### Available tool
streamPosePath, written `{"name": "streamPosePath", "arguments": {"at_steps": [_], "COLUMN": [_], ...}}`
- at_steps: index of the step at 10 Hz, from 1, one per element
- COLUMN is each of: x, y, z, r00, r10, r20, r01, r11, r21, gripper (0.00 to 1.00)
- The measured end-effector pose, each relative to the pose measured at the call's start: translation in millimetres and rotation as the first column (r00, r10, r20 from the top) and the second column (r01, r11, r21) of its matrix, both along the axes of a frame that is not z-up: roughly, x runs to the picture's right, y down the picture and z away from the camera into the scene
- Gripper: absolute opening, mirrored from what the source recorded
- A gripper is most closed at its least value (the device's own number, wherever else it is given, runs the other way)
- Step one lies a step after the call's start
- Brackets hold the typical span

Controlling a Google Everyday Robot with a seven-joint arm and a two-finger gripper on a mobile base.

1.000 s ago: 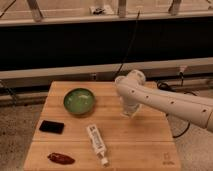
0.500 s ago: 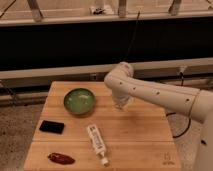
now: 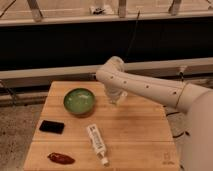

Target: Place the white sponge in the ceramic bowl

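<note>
The ceramic bowl (image 3: pixel 79 101), green inside with a darker rim, sits on the left half of the wooden table (image 3: pixel 140 135). My white arm reaches in from the right and bends down at the back of the table. The gripper (image 3: pixel 116 98) hangs just right of the bowl, well above the tabletop. The white sponge does not show as a separate thing; it may be hidden at the gripper.
A long white tube with a printed label (image 3: pixel 96 142) lies in front of the bowl. A black flat device (image 3: pixel 52 126) lies at the left and a red chili pepper (image 3: pixel 61 158) near the front left corner. A dark wall with rails stands behind the table.
The arm has swung left across the back of the table. The gripper has moved from the right half to just right of the bowl.
</note>
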State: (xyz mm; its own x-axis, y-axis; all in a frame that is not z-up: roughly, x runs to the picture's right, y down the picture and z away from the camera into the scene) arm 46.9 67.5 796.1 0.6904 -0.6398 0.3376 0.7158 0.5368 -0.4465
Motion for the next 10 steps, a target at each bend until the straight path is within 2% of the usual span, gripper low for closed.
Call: {"name": "streamPosePath", "arguments": {"at_steps": [4,6,7,10], "x": [-21.7,-49.8,-54.0,-69.9], "y": [-16.2,-25.0,-28.3,-30.1], "z": [5.9,10.9,12.9,18.6], "r00": [0.999,0.998,0.997,0.994], "r10": [-0.038,-0.060,-0.068,-0.092], "r20": [0.016,0.036,0.039,0.057], "r01": [0.038,0.060,0.068,0.092], "r11": [0.9993,0.9982,0.9977,0.9957], "r21": [0.002,0.002,0.004,-0.001], "gripper": [0.02,0.02,0.02,0.02]}}
